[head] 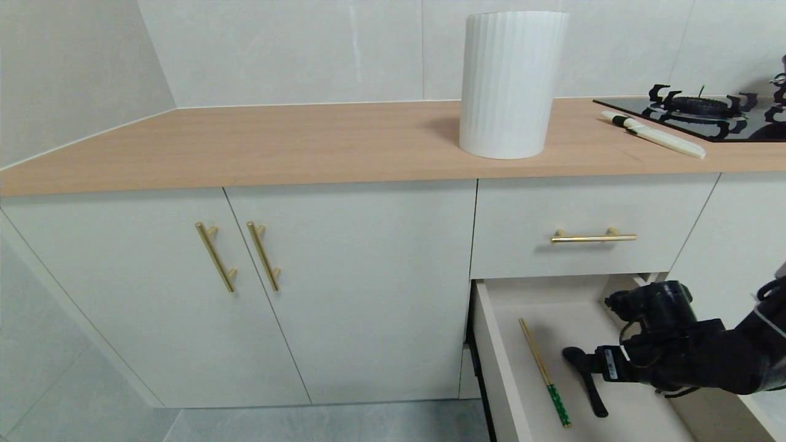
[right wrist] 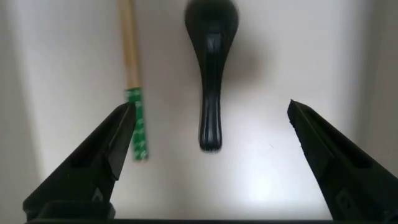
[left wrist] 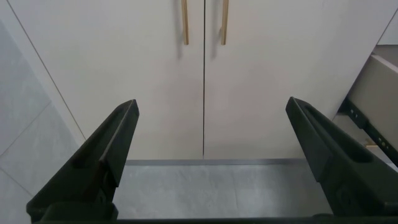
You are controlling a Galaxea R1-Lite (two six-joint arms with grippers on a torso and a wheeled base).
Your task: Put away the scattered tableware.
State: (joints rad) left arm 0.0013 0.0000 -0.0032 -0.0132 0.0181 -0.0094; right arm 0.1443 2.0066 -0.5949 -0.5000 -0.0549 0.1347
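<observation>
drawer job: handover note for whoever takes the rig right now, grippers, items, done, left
Left gripper: open, empty, facing the cabinet doors.
Right gripper: open, empty, over the open drawer, above the black spoon.
Done: spoon and chopsticks lie in the drawer, apart.
Left: white knife lies on the countertop by the stove; it probably goes next, then shut the drawer.
</observation>
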